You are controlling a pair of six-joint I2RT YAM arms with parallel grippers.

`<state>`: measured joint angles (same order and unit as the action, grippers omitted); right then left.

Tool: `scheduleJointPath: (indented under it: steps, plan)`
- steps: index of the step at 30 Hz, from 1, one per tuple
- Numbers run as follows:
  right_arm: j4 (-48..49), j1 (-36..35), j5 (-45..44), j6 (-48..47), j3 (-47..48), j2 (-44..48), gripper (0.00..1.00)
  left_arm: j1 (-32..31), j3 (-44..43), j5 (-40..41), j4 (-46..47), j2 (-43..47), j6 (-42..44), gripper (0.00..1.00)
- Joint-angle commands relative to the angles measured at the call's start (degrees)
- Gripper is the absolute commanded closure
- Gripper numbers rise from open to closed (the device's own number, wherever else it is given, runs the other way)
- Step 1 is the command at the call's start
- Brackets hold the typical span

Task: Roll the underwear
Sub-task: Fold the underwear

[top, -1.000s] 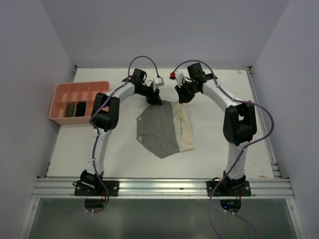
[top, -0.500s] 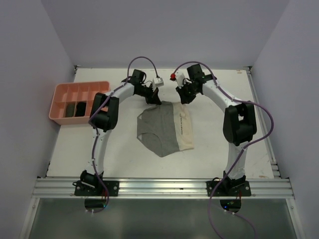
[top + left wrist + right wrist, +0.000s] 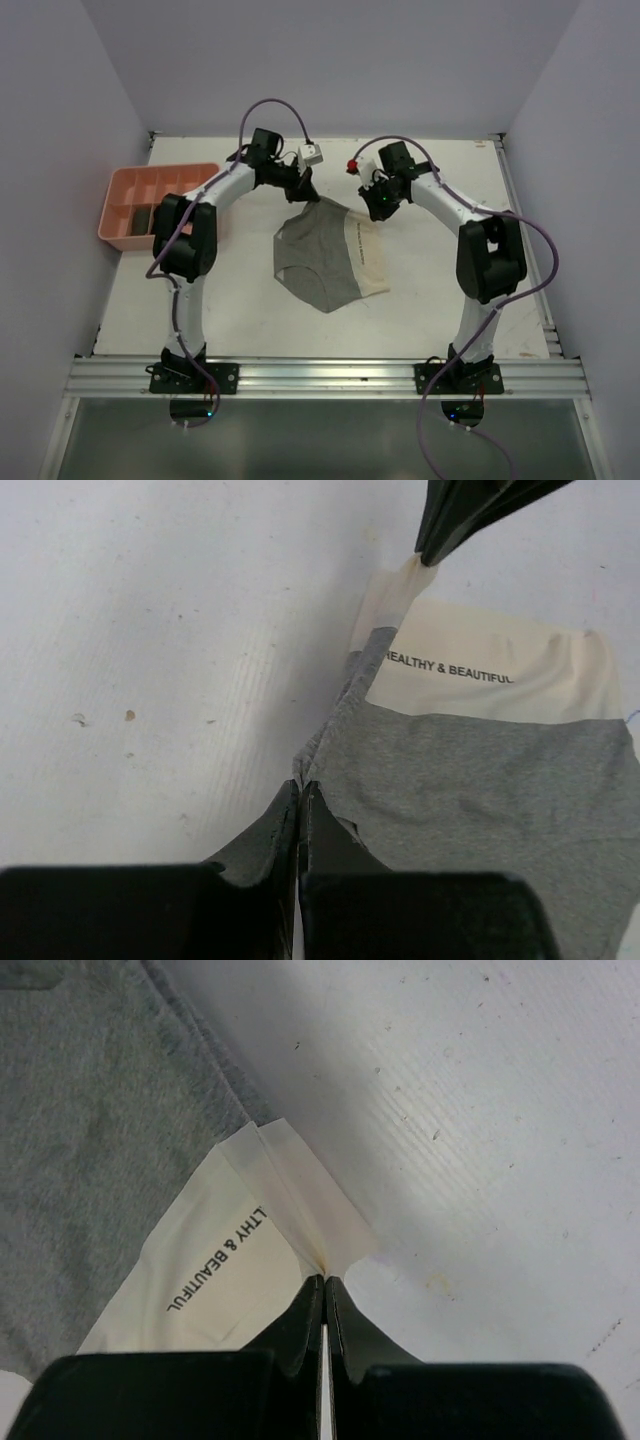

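Your left gripper (image 3: 300, 785) has its jaws pressed together on a grey corner of the underwear (image 3: 325, 260). The cloth rises to a small peak at the pinch.

Your right gripper (image 3: 322, 1280) is likewise clamped tight, on the end of the cream waistband. The band folds up into its tips, and the print "HEALTHY & BEAUTIFUL" lies just beside the grip.

The garment is grey with a cream band down its right side. It lies at mid-table (image 3: 420, 290) between the two arms. Both pinches sit on its far edge, the left at the far left corner and the right at the far right corner. The near part lies flat on the surface, tapering to a point toward the bases.

A pink tray (image 3: 130, 185) stands at the far left of the table, well apart from the garment and partly behind the left arm. Black pieces (image 3: 134, 218) sit in its near compartments. I cannot tell their shape.
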<state>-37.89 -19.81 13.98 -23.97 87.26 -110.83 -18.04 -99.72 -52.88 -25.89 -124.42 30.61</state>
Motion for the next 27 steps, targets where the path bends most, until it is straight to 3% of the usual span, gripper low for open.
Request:
scheduleJointPath:
  steps: [1,15,27]
  plan:
    - [1.41,0.04,-1.94,1.29,-1.65,5.53,1.00,0.29,4.25,-0.47,-2.76,5.58,0.85,1.00]
    - [-1.13,-1.54,-3.43,-0.47,-8.42,15.63,1.00,-7.62,26.84,7.09,3.38,24.65,-6.18,1.00]
    - [-5.00,-5.32,-5.54,0.85,-18.62,26.27,1.00,-10.26,34.06,10.78,0.84,30.46,-10.65,1.00]
